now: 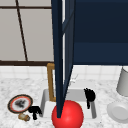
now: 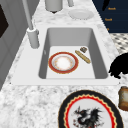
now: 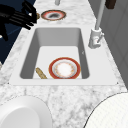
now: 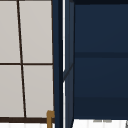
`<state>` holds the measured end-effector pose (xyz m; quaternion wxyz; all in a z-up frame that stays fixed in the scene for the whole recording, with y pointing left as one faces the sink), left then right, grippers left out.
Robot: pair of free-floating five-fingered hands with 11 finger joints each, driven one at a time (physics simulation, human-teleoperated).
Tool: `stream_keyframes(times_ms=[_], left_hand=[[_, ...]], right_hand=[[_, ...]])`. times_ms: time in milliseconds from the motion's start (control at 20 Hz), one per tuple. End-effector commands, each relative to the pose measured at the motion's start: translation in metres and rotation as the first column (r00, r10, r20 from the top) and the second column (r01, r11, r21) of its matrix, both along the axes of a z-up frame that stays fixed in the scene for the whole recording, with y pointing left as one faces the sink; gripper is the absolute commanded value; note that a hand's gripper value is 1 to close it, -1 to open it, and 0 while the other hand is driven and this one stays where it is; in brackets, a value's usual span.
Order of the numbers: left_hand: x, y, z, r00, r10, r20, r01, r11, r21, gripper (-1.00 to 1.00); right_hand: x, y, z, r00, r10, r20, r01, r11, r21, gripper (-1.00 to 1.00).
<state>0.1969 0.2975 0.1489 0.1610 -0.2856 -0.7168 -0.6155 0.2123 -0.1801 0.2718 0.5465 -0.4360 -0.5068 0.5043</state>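
Left hand point(image 1: 34, 110), fingers curled downward and empty, hovers over the counter point(image 1: 15, 86) beside a small brown jar point(image 1: 23, 117) and the dragon plate point(image 1: 20, 103). Right hand point(image 1: 89, 96), fingers loosely hanging, floats above the sink point(image 1: 45, 100), where a red-rimmed plate point(image 2: 63, 62) lies flat.

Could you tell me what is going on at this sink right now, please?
Two black robot hands hang over a sink in a marble counter. The left robot hand is by the sink's left rim, beside a small brown jar and a dragon-patterned plate on the counter. The right robot hand hovers over the sink. In the basin lie a red-rimmed plate and a wooden stick-like piece. Neither hand holds anything.
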Motion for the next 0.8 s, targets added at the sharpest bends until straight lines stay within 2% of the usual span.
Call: stream_keyframes(times_ms=[0, 150, 350, 450, 500, 550, 750], left_hand=[[0.000, 0.000, 0.000, 1.0000, 0.000, 0.000, 0.000, 1.0000, 0.000, 0.00], [0.000, 0.000, 0.000, 1.0000, 0.000, 0.000, 0.000, 1.0000, 0.000, 0.00], [0.000, 0.000, 0.000, 1.0000, 0.001, 0.000, -0.001, 1.0000, 0.000, 0.00], [0.000, 0.000, 0.000, 1.0000, 0.001, 0.000, -0.001, 1.0000, 0.000, 0.00], [0.000, 0.000, 0.000, 1.0000, 0.001, 0.001, -0.001, 1.0000, 0.000, 0.00], [0.000, 0.000, 0.000, 1.0000, 0.001, 0.001, -0.001, 1.0000, 0.000, 0.00], [0.000, 0.000, 0.000, 1.0000, 0.001, 0.001, -0.001, 1.0000, 0.000, 0.00]], right_hand=[[0.023, 0.000, 0.005, 0.993, -0.002, 0.115, -0.002, 0.999, 0.032, -1.00], [0.041, 0.000, 0.007, 0.982, -0.011, 0.187, 0.005, 0.999, 0.033, -1.00], [0.066, 0.000, 0.009, 0.961, -0.024, 0.277, 0.016, 0.999, 0.033, -1.00], [0.083, 0.004, 0.008, 0.958, -0.022, 0.285, 0.018, 1.000, 0.019, -1.00], [0.093, 0.002, 0.009, 0.966, -0.018, 0.258, 0.010, 0.999, 0.031, -1.00], [0.101, 0.002, 0.006, 0.969, -0.023, 0.246, 0.014, 0.999, 0.039, -1.00], [0.134, 0.004, 0.004, 0.965, -0.039, 0.259, 0.028, 0.998, 0.048, -1.00]])
